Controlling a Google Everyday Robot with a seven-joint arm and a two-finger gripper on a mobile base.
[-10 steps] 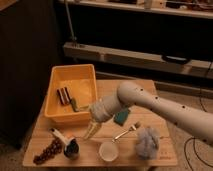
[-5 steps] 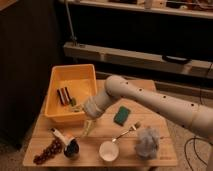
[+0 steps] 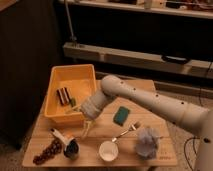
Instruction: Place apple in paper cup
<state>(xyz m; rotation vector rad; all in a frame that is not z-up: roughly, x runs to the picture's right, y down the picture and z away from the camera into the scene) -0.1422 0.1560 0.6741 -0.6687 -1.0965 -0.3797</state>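
Note:
The paper cup (image 3: 108, 150) is a small white cup standing upright near the table's front edge, pale inside and with nothing showing in it. My gripper (image 3: 86, 129) hangs from the pale arm and points down just in front of the yellow bin's front right corner, to the left of and behind the cup. No orange-red apple shows clearly; it may be hidden by the arm or lie in the bin.
The yellow bin (image 3: 56, 112) at the back left holds a dark striped item (image 3: 62, 95). A grape bunch (image 3: 47, 151) and a dark round white-handled object (image 3: 70, 147) lie front left. A green sponge (image 3: 120, 115), a fork (image 3: 127, 131) and a grey cloth (image 3: 146, 142) lie to the right.
The arm has shifted a little; the gripper moved slightly lower and turned a little, still by the bin's front right corner. The cup and the other things have not moved.

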